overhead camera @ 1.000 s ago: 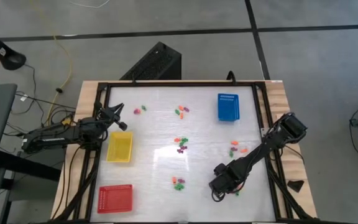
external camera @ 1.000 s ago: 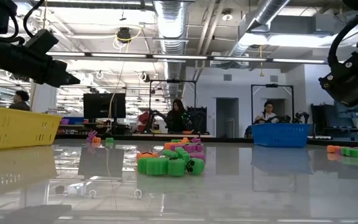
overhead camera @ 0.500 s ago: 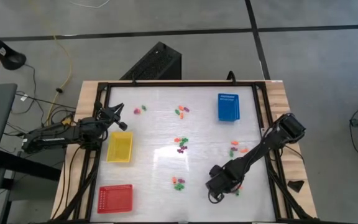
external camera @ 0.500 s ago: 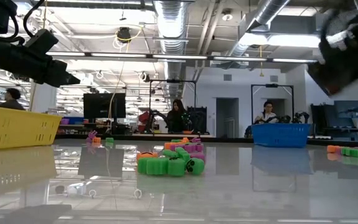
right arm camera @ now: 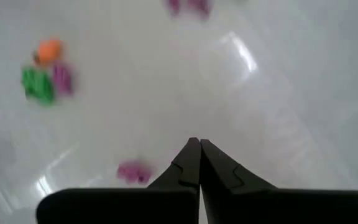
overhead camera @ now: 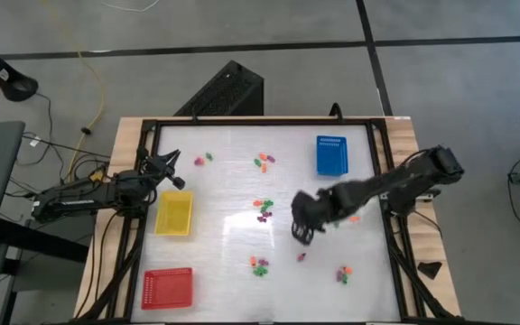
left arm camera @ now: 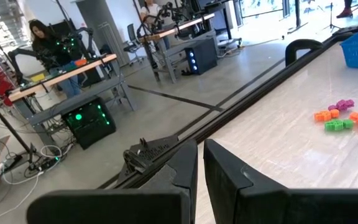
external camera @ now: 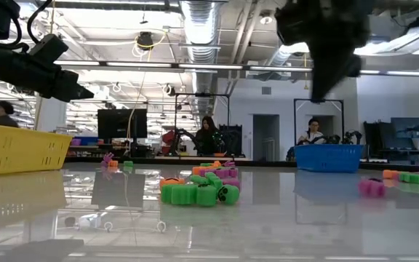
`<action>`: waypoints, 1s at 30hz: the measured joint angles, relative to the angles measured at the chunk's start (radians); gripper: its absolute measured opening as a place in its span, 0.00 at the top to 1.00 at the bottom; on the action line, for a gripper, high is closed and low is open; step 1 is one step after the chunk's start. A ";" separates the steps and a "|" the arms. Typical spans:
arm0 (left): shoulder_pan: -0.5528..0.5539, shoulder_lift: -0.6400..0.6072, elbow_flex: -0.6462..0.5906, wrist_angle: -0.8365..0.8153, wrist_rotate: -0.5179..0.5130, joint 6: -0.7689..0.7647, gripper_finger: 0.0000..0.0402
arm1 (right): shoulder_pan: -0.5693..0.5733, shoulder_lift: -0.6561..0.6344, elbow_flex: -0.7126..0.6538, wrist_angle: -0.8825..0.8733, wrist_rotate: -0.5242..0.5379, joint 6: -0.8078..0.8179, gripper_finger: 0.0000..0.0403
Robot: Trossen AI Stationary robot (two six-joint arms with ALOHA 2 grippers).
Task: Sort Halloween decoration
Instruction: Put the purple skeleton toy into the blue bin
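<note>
- I read the right end effector (overhead camera: pixel 301 234) as pressed together with nothing between its fingers; the right wrist view shows the two tips meeting on bare table (overhead camera: pixel 224 190).
- It hangs above the middle of the table, just right of the central cluster (overhead camera: pixel 262 209) of Halloween decoration pieces.
- A single purple piece (overhead camera: pixel 301 257) lies on the table just near of that end effector, apart from it.
- I see the left end effector (overhead camera: pixel 171 162) pressed together too, parked at the left edge of the table just beyond the yellow tray (overhead camera: pixel 173 214). It holds nothing.
- Remaining pieces lie in loose groups: far left (overhead camera: pixel 204 159), far centre (overhead camera: pixel 264 162), near centre (overhead camera: pixel 259 265), near right (overhead camera: pixel 342 274), and some by the right arm, partly hidden.
- The yellow tray, red tray (overhead camera: pixel 167 288) and blue tray (overhead camera: pixel 330 155) show no pieces inside from above; the mesh could hide something small.
- My judgement: sorting has barely started. Every visible group still needs picking by colour and carrying to a tray.
</note>
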 joint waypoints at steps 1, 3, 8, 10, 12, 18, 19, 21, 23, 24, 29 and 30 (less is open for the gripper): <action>0.000 0.000 0.000 0.000 0.000 0.000 0.96 | -0.028 -0.016 0.000 0.000 0.000 -0.023 0.93; 0.000 0.000 0.000 0.000 0.000 0.000 0.96 | -0.071 -0.030 0.000 0.002 0.001 -0.074 0.92; 0.000 0.000 0.000 0.000 0.000 0.000 0.96 | -0.144 -0.006 0.000 0.013 0.001 -0.234 0.91; 0.000 0.000 0.000 0.000 0.000 0.000 0.96 | -0.162 0.023 0.000 0.040 0.001 -0.298 0.90; 0.000 0.000 0.000 0.000 0.000 0.000 0.96 | -0.173 0.060 0.000 0.080 0.000 -0.368 0.89; 0.000 0.000 0.000 0.000 0.000 0.000 0.96 | -0.172 0.142 0.000 0.248 -0.118 -0.611 0.87; 0.000 0.000 0.000 0.000 0.000 0.000 0.96 | -0.167 0.147 0.000 0.271 -0.155 -0.634 0.87; 0.000 0.000 0.000 0.000 0.000 0.000 0.96 | -0.155 0.146 0.000 0.299 -0.223 -0.668 0.87; 0.000 0.000 0.000 0.000 0.000 0.000 0.96 | -0.133 0.140 0.000 0.298 -0.264 -0.687 0.87; 0.000 0.000 0.000 0.000 0.000 0.000 0.96 | -0.117 0.136 0.000 0.285 -0.270 -0.694 0.87; 0.000 0.000 0.000 0.000 0.000 0.000 0.96 | 0.000 0.098 -0.007 0.253 -0.267 -0.691 0.87; 0.000 0.000 0.000 0.000 0.000 0.000 0.96 | 0.028 0.090 -0.020 0.265 -0.261 -0.682 0.87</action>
